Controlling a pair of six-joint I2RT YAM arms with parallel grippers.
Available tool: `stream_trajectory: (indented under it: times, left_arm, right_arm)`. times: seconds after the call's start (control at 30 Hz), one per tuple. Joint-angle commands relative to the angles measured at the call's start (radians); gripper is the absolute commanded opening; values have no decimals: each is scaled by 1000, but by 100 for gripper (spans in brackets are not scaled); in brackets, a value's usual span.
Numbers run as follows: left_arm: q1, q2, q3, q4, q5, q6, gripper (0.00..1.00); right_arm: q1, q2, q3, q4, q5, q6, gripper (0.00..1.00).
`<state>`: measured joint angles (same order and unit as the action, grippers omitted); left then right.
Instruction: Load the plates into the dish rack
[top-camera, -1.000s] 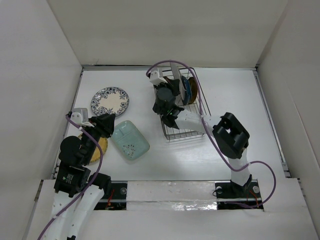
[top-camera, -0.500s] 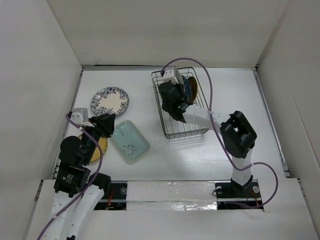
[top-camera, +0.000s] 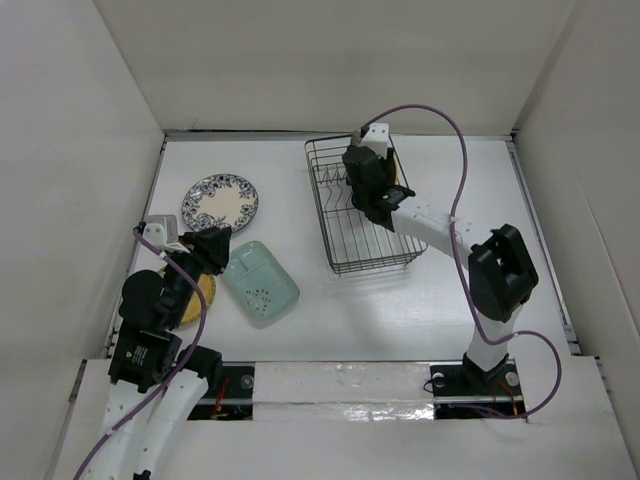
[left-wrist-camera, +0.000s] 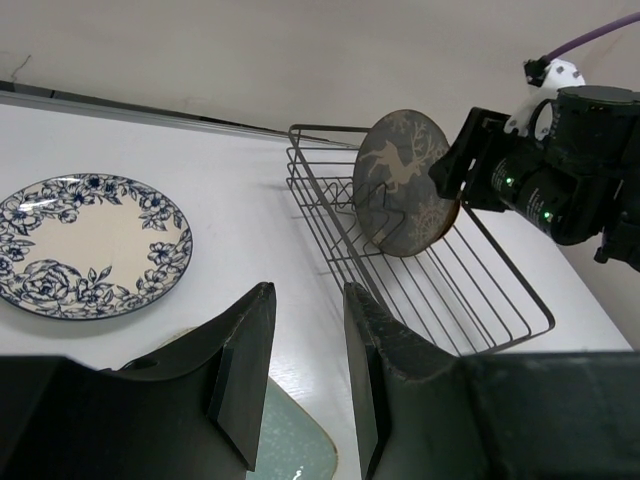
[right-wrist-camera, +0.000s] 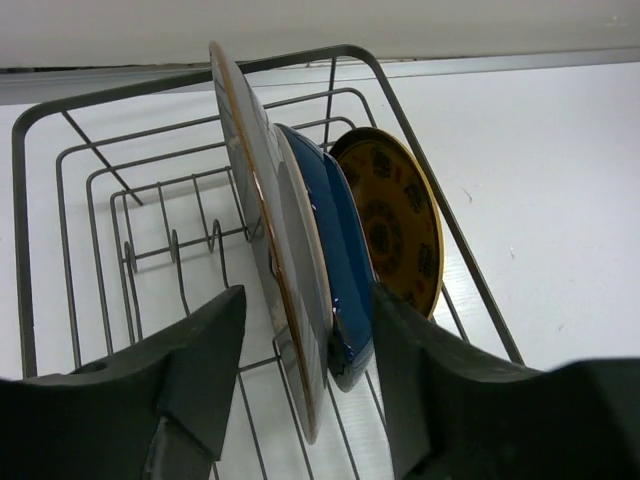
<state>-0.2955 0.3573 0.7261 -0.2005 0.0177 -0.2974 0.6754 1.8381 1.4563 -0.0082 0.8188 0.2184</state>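
Observation:
The black wire dish rack (top-camera: 345, 240) holds three plates on edge at its back right. In the right wrist view these are a dark grey plate (right-wrist-camera: 262, 225), a blue plate (right-wrist-camera: 335, 265) and a yellow-gold plate (right-wrist-camera: 395, 215). My right gripper (right-wrist-camera: 308, 300) is open, its fingers (right-wrist-camera: 200, 370) on either side of the grey and blue plates. The left wrist view shows the grey plate's pale deer motif (left-wrist-camera: 400, 185). My left gripper (left-wrist-camera: 308, 295) is open and holds nothing, above the mint-green plate (top-camera: 260, 280). The blue-and-white floral plate (top-camera: 220, 202) lies flat at the left.
A yellow plate (top-camera: 198, 297) lies partly under my left arm near the left wall. The rack's front half (left-wrist-camera: 470, 300) holds only bare prongs. White walls close in the table on three sides.
My right gripper shifted right at the rack's back, where the grey plate already stood beside the blue plate, and opened. The left arm has not moved.

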Motion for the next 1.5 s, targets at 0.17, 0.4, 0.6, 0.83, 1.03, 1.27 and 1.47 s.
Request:
stream_trajectory:
  times: [0.17,0.4,0.6,0.83,1.03,1.27,1.47]
  left_arm:
    - [-5,14,-5,32,-10,-5,31]
    - [-5,6,-1,33,-62,-11,3]
    - [-5,-6,-4,30,-73,-14,0]
    - [-5,-18,-2,36,-48,-14,14]
    - [-14,-40,-2,36,-53,-14,19]
    - [-14,-52,-1,35,-51,-14,20]
    - [-14,-58,2,32,-58,-14,21]
  right_arm:
    - [78,-189,-22,46,-55,-33,70]
    - [187,-97,50,80,-452,24,0]
    - [211,251,390,-34,-509,203,39]
    - [201,564,709,-159,-507,352,63]
    - [182,745,818,-173,-602,486,64]
    - [171,857,904,-115,-727,630,63]
    - [171,934,964,-43,-777,763,51]
